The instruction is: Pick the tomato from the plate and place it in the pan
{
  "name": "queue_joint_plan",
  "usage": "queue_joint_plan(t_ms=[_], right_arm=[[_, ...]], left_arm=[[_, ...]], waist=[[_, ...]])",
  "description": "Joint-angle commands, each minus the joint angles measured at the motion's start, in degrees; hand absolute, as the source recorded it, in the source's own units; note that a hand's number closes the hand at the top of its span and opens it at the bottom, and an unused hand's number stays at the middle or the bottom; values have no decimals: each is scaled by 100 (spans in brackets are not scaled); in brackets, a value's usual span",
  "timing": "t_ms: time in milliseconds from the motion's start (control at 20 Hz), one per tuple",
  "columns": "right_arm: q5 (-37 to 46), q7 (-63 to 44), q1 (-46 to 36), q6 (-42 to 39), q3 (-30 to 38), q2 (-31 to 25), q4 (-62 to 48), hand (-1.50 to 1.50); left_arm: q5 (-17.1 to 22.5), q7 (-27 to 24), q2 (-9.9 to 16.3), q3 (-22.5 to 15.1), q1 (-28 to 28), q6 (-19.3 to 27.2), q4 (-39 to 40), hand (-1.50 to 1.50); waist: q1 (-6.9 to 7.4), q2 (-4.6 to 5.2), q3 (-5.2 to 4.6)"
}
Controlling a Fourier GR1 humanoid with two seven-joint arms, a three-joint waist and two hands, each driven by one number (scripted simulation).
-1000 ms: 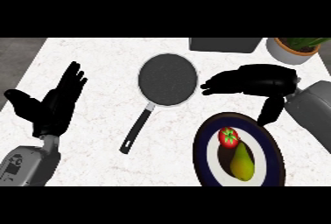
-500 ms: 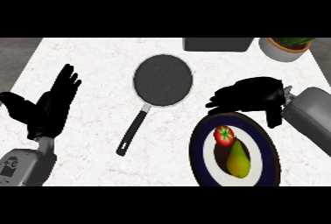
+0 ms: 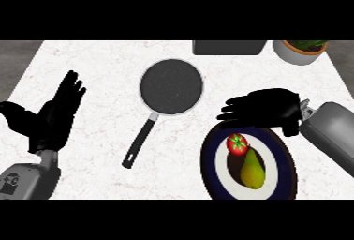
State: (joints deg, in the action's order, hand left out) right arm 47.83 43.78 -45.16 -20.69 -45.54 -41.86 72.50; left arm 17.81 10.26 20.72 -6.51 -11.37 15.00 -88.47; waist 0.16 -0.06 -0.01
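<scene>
Nearest the robot, at about 5 o'clock on the white marbled table [image 3: 104, 178], sits a dark-rimmed plate [image 3: 211, 164] with a pale centre. A yellow-green pear [image 3: 253, 169] lies on it, stem end pointing away, and the red tomato [image 3: 237, 143] with its green top rests on the plate's far part, touching or just beside the pear's narrow end. At 8 o'clock the left hand [image 3: 52, 119] shows above its grey forearm, fingers straight and raised, thumb spread to the side, grasping nothing. Over the plate's far rim, at about 3 o'clock, the right hand [image 3: 266, 108] hangs on its grey forearm, fingers pointing toward 9 o'clock and relaxed, nothing in them; whether it touches the rim cannot be told. The tomato lies just nearer than this hand, not covered by it. Toward the middle, the dark pan [image 3: 171, 87] stands with a pale rim, its black handle running down toward 7 o'clock. Farthest off, at 1 o'clock, a dark grey box [image 3: 229, 47] at the table's back edge, and beside it a pale pot with a green plant [image 3: 301, 49].
</scene>
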Motion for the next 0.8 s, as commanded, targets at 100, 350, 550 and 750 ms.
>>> queue_joint_plan(t_ms=[100, 350, 550, 750], right_arm=[[185, -279, 462, -742, 195, 192, 980, -150], [756, -506, 725, -762, 280, 396, 890, -150], [1165, -624, 601, -521, 325, 1018, 186, -150], [1485, -483, 917, -510, 525, 1150, 256, -150]], left_arm=[[-120, -228, -208, 121, -70, -172, 368, 0], [-302, -308, -333, 150, 180, -176, 149, 0], [-442, 401, -282, 120, -239, -25, -179, 0], [-155, 156, -193, 553, 140, -521, -87, 0]], waist=[[-64, -8, -3], [-9, 2, -1], [32, 13, 3], [8, 7, 0]])
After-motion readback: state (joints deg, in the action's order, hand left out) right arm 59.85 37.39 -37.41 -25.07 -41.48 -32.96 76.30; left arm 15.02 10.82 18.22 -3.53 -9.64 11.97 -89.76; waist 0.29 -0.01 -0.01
